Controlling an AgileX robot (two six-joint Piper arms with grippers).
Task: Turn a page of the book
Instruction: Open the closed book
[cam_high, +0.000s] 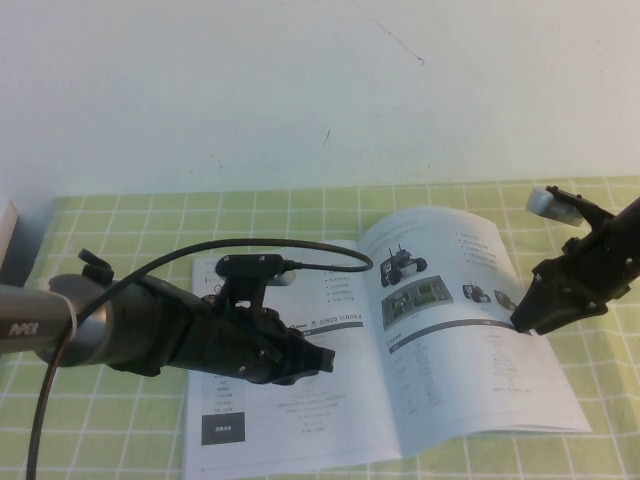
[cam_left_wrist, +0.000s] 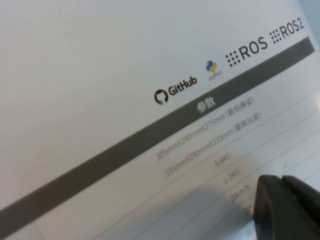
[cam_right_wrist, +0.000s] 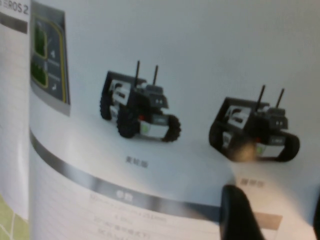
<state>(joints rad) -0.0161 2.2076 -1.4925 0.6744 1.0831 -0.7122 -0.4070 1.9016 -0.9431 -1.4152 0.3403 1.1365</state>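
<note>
Green checked mat (cam_high: 120, 215) under white wall, the book (cam_high: 300, 420) lying open on it. Left gripper (cam_high: 318, 358) presses the left leaf, likely as a hold-down; its fingers are shut. Right gripper (cam_high: 528, 318) at the outer edge of the page (cam_high: 440, 330), fingers parted, nothing held, page lying slightly bowed. Free mat beyond the right edge

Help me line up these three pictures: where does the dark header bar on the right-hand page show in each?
High view: the dark header bar crosses the right-hand page mid-page, by the right gripper.
Left wrist view: not in it; the bar under the GitHub logo looks like the left page's, near the left gripper.
Right wrist view: a curving band under the robot photos.
Shared landmark: the robot photos.
</note>
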